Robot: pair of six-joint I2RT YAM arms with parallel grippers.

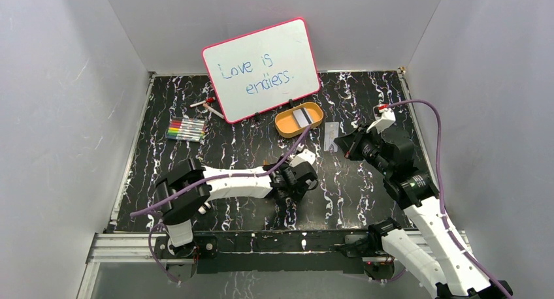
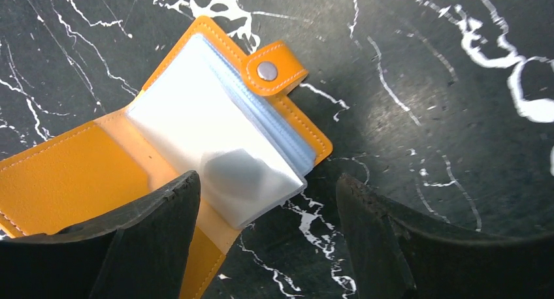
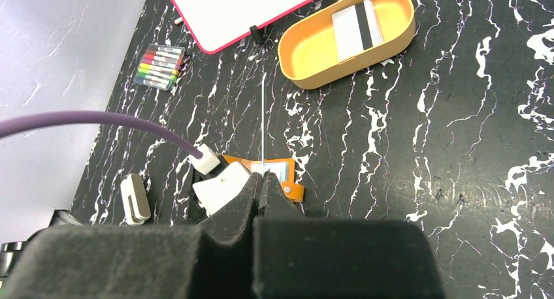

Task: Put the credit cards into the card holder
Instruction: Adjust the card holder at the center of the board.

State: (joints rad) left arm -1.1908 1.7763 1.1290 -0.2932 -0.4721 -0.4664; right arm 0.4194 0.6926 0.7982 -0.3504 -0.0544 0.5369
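The orange card holder [image 2: 78,175] lies open on the black marble table, its clear sleeves [image 2: 215,136] facing up and its snap tab [image 2: 271,69] at the far side. My left gripper [image 2: 268,181] hovers open just above it, one finger over the orange flap and the other over bare table. In the right wrist view the card holder [image 3: 287,175] shows just past my right gripper [image 3: 261,178]. That gripper [image 1: 344,144] is shut on a credit card [image 1: 332,137], seen edge-on as a thin white line [image 3: 263,116]. Another credit card [image 1: 302,116] with a dark stripe lies in the orange tray.
The orange oval tray [image 1: 284,124] stands behind the card holder. A pink-framed whiteboard [image 1: 261,67] leans at the back, with a row of coloured markers [image 1: 186,129] and a red-capped pen [image 1: 206,105] to its left. Grey walls close in both sides.
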